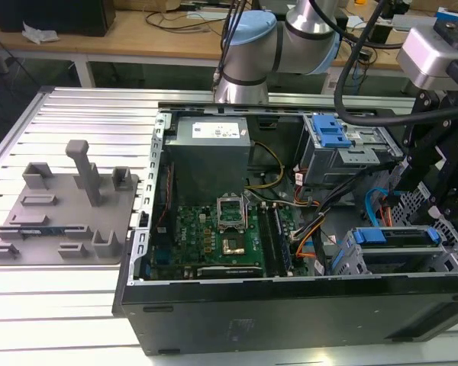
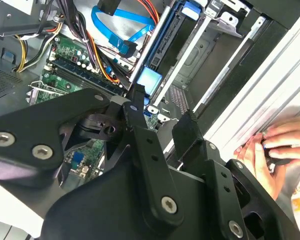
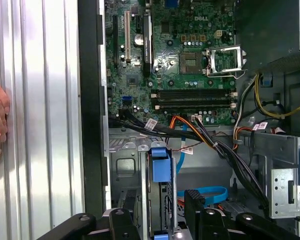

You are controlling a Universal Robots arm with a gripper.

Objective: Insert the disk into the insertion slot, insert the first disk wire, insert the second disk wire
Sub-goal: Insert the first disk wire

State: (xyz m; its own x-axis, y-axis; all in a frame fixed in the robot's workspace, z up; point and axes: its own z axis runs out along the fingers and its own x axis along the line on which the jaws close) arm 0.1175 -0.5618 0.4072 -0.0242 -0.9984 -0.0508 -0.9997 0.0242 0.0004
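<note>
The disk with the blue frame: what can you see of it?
The disk is a flat slab in a bright blue plastic carrier, standing on edge inside the grey perforated metal cage at the exterior view's lower right. Its blue tab points out of the open case; cage walls flank it closely.

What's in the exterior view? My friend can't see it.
An open computer case lies on a ribbed metal table, motherboard showing. The blue-framed disk sits in a grey cage at the exterior view's right, the robot arm behind.
</note>
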